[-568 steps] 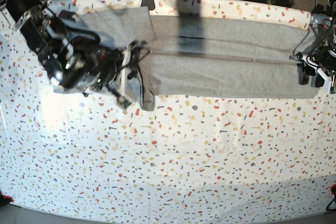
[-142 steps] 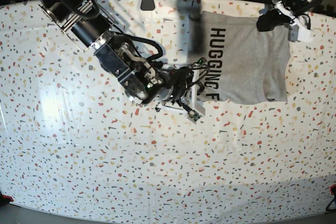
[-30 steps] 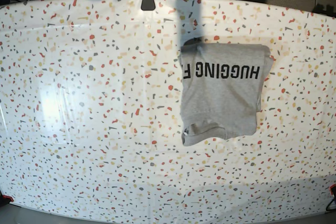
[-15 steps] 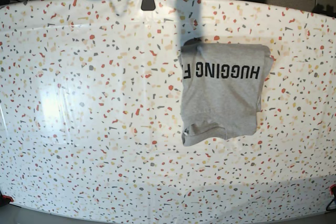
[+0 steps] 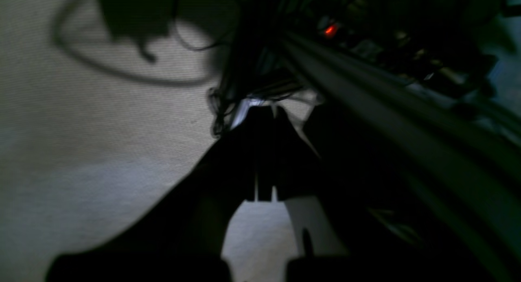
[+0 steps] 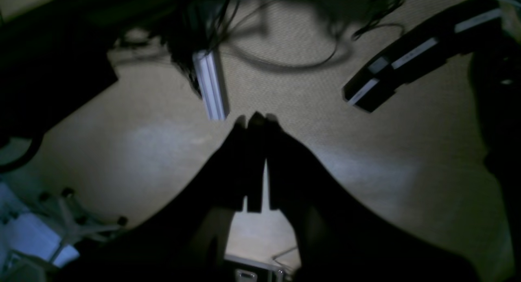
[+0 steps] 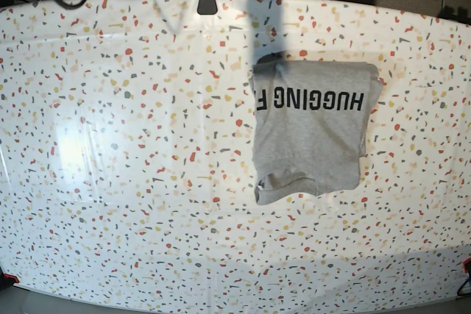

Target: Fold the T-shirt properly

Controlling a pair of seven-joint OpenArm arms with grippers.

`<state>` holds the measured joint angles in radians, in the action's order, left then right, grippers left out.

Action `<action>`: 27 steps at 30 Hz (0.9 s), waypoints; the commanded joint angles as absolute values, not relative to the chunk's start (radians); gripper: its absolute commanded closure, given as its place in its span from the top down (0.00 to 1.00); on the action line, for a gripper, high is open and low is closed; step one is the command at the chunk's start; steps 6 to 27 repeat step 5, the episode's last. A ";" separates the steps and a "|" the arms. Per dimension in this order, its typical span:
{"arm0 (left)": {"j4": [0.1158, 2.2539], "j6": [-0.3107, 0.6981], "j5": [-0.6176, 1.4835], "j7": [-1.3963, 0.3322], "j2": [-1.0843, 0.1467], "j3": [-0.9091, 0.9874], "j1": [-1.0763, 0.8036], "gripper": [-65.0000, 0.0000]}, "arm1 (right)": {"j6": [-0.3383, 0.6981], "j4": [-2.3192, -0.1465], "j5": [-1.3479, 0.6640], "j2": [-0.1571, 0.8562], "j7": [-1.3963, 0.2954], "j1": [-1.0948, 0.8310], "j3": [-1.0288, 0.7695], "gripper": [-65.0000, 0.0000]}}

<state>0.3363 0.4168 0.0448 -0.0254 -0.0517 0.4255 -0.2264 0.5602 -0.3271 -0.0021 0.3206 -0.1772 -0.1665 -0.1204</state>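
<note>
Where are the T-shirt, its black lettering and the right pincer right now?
T-shirt [image 7: 309, 145]: base view, plain grey middle of the folded shirt.
Black lettering [image 7: 309, 98]: base view, middle of the printed word.
Right pincer [image 6: 256, 121]: right wrist view, where the shut dark tips meet.

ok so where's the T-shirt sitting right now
In the base view the T-shirt lies folded on the speckled table, right of centre toward the far edge, lettering up, with neither arm near it.
</note>
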 commanded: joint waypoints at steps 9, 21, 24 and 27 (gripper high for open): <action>0.333 0.398 0.040 -0.025 -0.053 0.428 -0.233 0.00 | 0.546 -0.329 -0.112 0.344 -0.170 -0.166 -0.029 0.00; 0.333 0.398 0.040 -0.025 -0.053 0.428 -0.233 0.00 | 0.546 -0.329 -0.112 0.344 -0.170 -0.166 -0.029 0.00; 0.333 0.398 0.040 -0.025 -0.053 0.428 -0.233 0.00 | 0.546 -0.329 -0.112 0.344 -0.170 -0.166 -0.029 0.00; 0.333 0.398 0.040 -0.025 -0.053 0.428 -0.233 0.00 | 0.546 -0.329 -0.112 0.344 -0.170 -0.166 -0.029 0.00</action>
